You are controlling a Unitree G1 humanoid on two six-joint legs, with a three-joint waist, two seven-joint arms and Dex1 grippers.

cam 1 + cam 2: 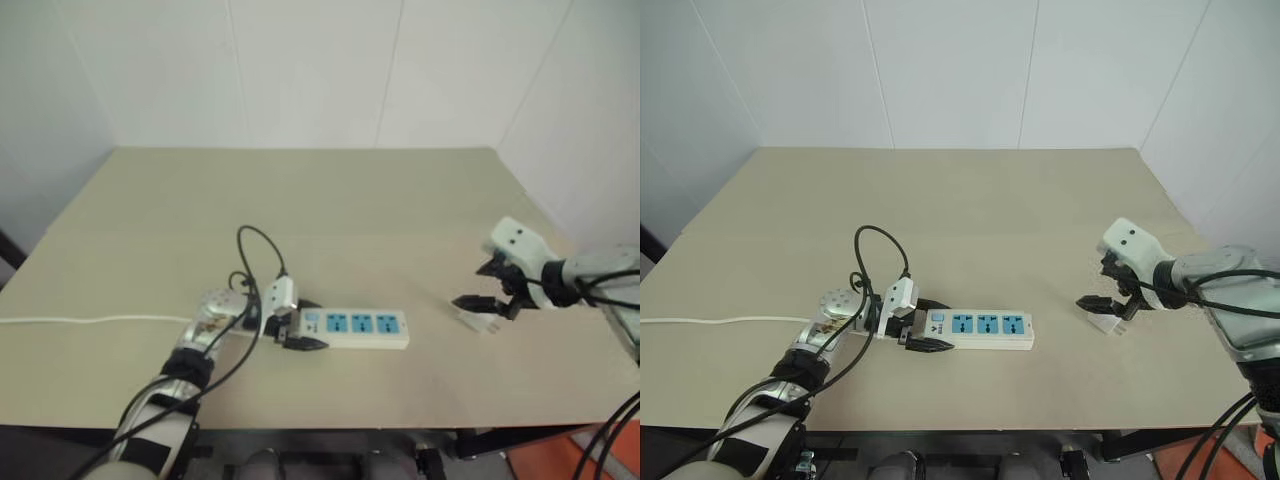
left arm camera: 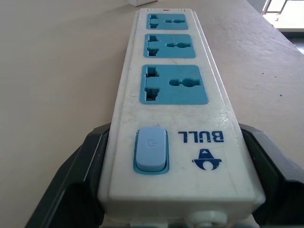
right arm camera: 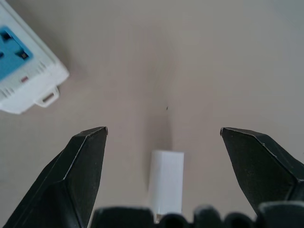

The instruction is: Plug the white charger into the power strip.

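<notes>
At the near middle of the worktop (image 1: 330, 210), the power strip (image 1: 355, 327) lies flat with its three blue socket faces up. Its switch end is pinched between the black fingers (image 2: 78, 175) of the left tool (image 1: 917, 325), so the strip is judged to be steadied and ready. A thin white cord (image 1: 80, 320) runs off from that side toward the left edge. All three sockets are seen empty, so nothing is plugged in yet.

To the right, well apart from the strip, the white charger (image 3: 166, 183) lies on the worktop. The right tool (image 1: 490, 300) hovers just over it with its fingers spread wide, one on each side, not yet closed on it. The charger remains to be grasped, lifted, carried left to the strip, aligned over a socket and pressed in; most of the task is judged to be still ahead.
</notes>
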